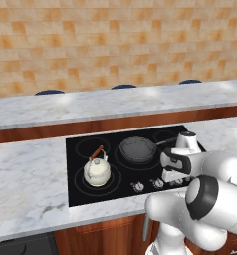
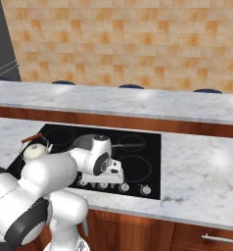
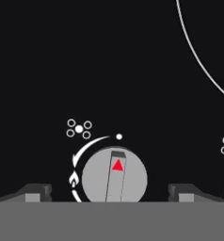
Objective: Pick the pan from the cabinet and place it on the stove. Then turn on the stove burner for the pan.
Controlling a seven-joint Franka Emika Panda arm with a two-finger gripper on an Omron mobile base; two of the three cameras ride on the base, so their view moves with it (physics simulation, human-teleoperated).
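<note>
The flat black glass cooktop (image 1: 78, 172) already carries the round shallow dark grey frying pan (image 1: 137, 149) on the centre ring, at two o'clock from the white kettle with a brown handle (image 1: 97, 170). Risk, as I judge it: the front knobs sit close together, so closing off-centre could turn the wrong burner or slip. The two-finger gripper (image 3: 109, 194) is spread wide, holding nothing, straddling a small round silver knob (image 3: 114, 175) without touching it.

Arm bent forward and low, hand pointed downward.
Gripper (image 3: 109, 193) jaws spread wide, one fingertip (image 3: 37, 192) at each side, nothing held between them.
</note>
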